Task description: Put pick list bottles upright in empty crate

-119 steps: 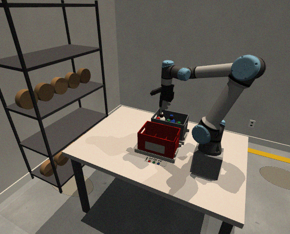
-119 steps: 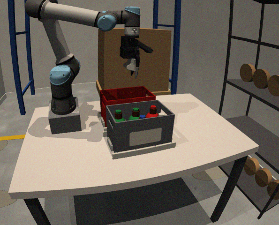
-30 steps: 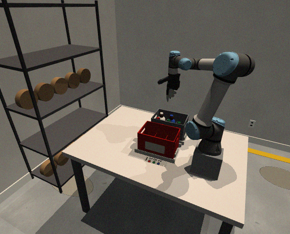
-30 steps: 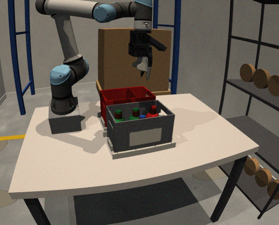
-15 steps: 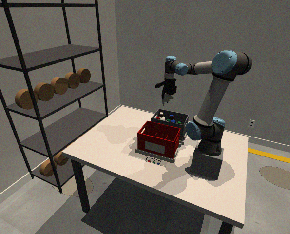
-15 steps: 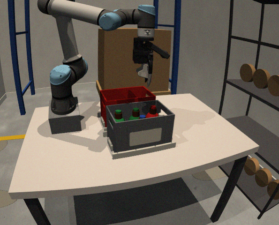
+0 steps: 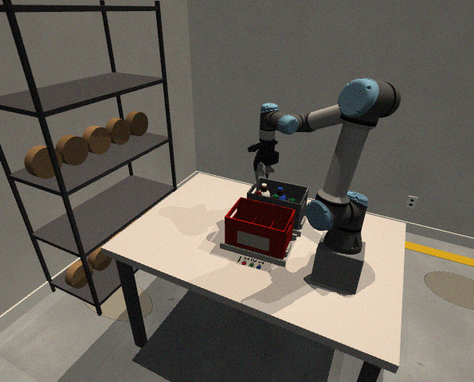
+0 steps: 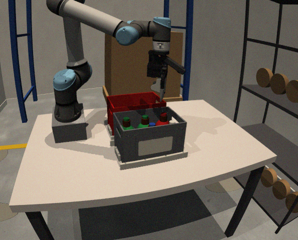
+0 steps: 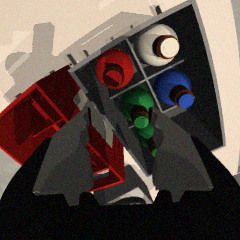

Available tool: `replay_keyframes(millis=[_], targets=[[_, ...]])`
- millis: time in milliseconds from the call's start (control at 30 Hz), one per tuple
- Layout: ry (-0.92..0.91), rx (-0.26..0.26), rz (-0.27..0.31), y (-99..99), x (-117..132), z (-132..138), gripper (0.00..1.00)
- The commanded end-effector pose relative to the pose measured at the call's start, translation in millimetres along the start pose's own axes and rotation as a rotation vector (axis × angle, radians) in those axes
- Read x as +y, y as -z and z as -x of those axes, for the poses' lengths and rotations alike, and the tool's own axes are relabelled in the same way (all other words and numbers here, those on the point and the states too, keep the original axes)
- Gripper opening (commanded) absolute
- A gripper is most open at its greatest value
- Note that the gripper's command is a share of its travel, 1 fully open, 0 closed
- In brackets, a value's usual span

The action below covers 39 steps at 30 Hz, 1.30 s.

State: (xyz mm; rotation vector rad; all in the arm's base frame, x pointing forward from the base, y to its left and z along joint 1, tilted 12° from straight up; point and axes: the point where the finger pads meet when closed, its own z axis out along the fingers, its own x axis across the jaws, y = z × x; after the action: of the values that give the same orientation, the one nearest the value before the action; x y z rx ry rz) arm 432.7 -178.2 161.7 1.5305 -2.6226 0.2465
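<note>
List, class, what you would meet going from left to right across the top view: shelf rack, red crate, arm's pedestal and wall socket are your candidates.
Shelf rack → red crate → arm's pedestal → wall socket

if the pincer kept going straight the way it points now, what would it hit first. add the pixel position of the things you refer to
Probably a green bottle (image 9: pixel 137 102) or the grey crate's rim (image 9: pixel 114 132); depth between the pincer (image 7: pixel 265 174) (image 8: pixel 161 99) (image 9: pixel 121 114) and crate is unclear.
</note>
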Motion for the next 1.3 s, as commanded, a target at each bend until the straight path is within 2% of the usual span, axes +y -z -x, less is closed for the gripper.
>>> replay_keyframes(millis=[0,233,567,1267], targets=[[-0.156,0.012,-0.009,-10.9,-8.4,6.9,0.38],[-0.260,0.020,-0.018,-8.9,-10.4,6.5,0.38],[-0.261,0.019,-0.016,-9.5,-9.1,6.0,0.38],[-0.261,0.020,-0.011,-37.3,-8.1,4.9,0.38]])
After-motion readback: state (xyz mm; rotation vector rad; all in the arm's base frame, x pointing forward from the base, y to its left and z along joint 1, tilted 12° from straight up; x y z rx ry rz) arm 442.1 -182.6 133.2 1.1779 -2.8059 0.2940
